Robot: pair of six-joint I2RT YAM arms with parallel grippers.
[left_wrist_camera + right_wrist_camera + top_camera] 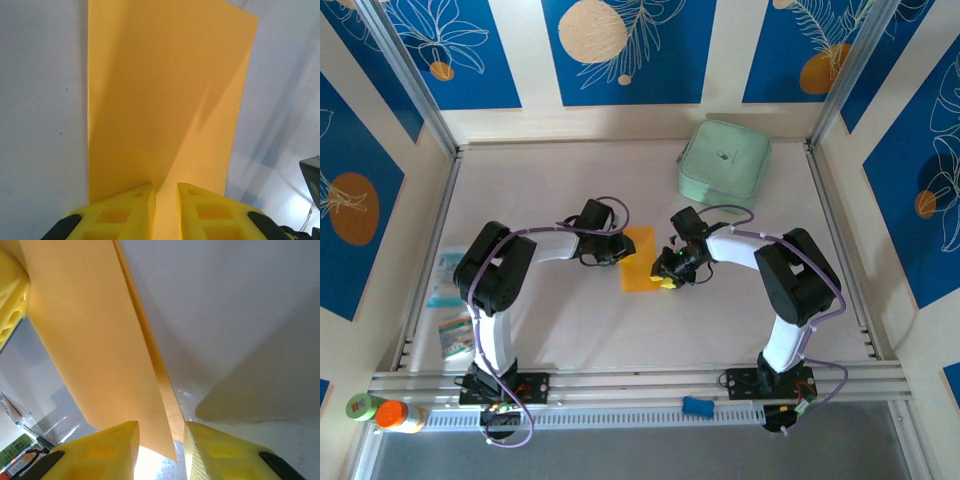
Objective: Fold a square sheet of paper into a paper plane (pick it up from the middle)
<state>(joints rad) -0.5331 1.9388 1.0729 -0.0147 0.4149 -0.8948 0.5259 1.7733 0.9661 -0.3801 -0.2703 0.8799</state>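
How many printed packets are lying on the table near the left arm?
2. A pale blue packet lies at the table's left edge; a smaller colourful packet lies just below it in the top view. The left arm may hide more.

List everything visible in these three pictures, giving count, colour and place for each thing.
sheet of paper: one, orange-yellow, middle of the table, between the two arms
case: one, mint green, far right of the table
printed packets: two, pale blue and multicoloured, left edge of the table
small containers: two, one orange-capped, one green, near left corner
small block: one, blue, on the near rail
table: one, whitish
wall panels: several, blue with white leaves and orange circles, around the table
left arm, right arm: black and white, purple cables
left fingers: two, yellow, narrow gap, at the paper
right fingers: two, yellow, apart, raised paper edge between them
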